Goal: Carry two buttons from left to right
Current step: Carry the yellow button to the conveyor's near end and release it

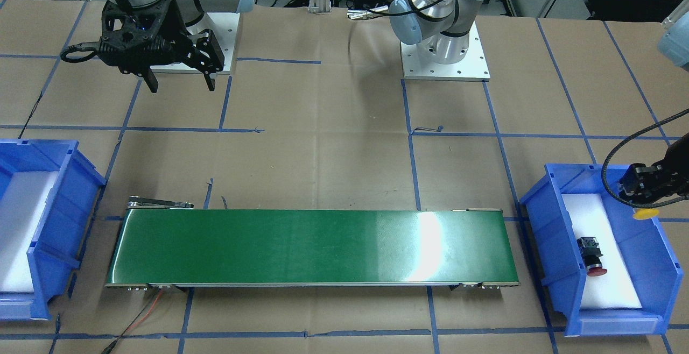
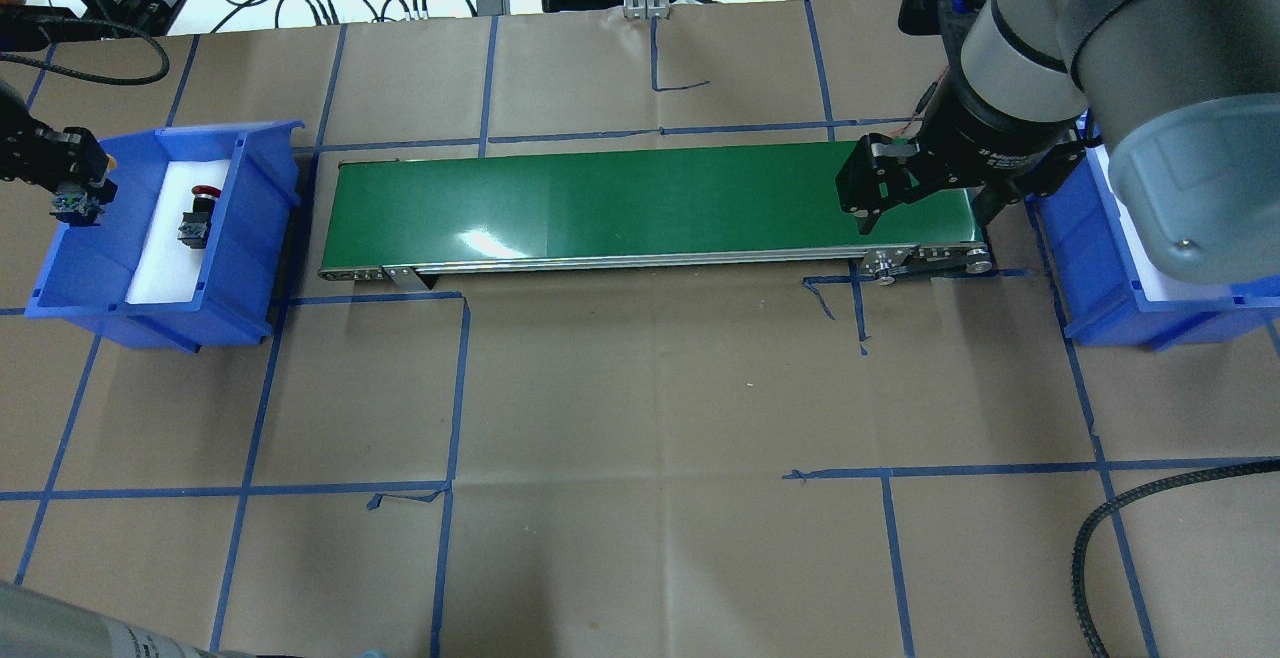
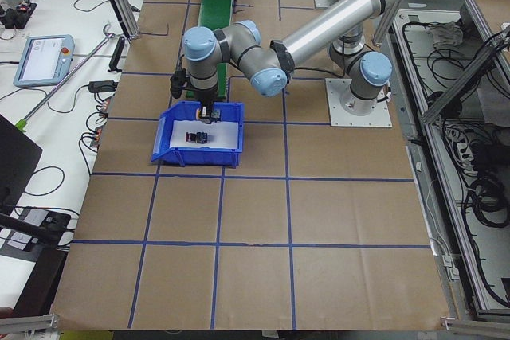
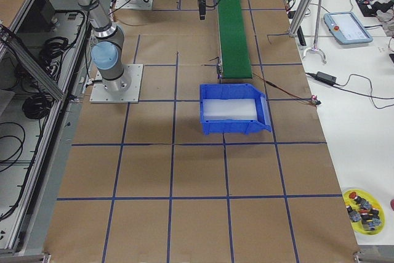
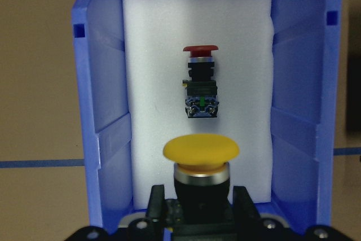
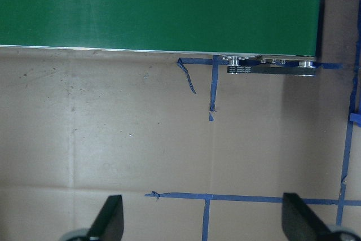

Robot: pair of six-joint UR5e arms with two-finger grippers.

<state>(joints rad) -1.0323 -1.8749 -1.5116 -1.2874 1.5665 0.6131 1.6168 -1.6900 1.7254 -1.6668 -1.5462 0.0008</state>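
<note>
1. Left bin [image 2: 250, 238]: blue, open-topped, just off the left end of the conveyor belt [image 2: 640, 203]. Lined with a white foam pad [image 5: 146, 55].

2. Left gripper [image 5: 198, 196]: poised over the left bin, beyond the belt's left end. Its fingers [image 5: 157, 198] are clamped on the black body of item 3.

3. Yellow button [image 5: 200, 150]: carried in the left gripper with its mushroom cap pointing sideways, away from the robot. It is off the belt, over the left bin, and apart from item 4.

4. Red button [image 5: 200, 80]: lies on its side on the foam in the left bin, off the belt's left end. The cap points away from the robot and the grey base towards it. Nothing grips it.

5. Conveyor belt: a long green strip running left to right across the paper-covered table [image 2: 640, 438], between the two bins.

6. Right gripper [image 1: 182, 84]: hangs over the table on the robot's side of the belt, near the belt's right end. The jaws are spread wide with nothing between them.

7. Right bin [image 2: 1100, 278]: blue, just off the belt's right end, with a white foam lining.
</note>
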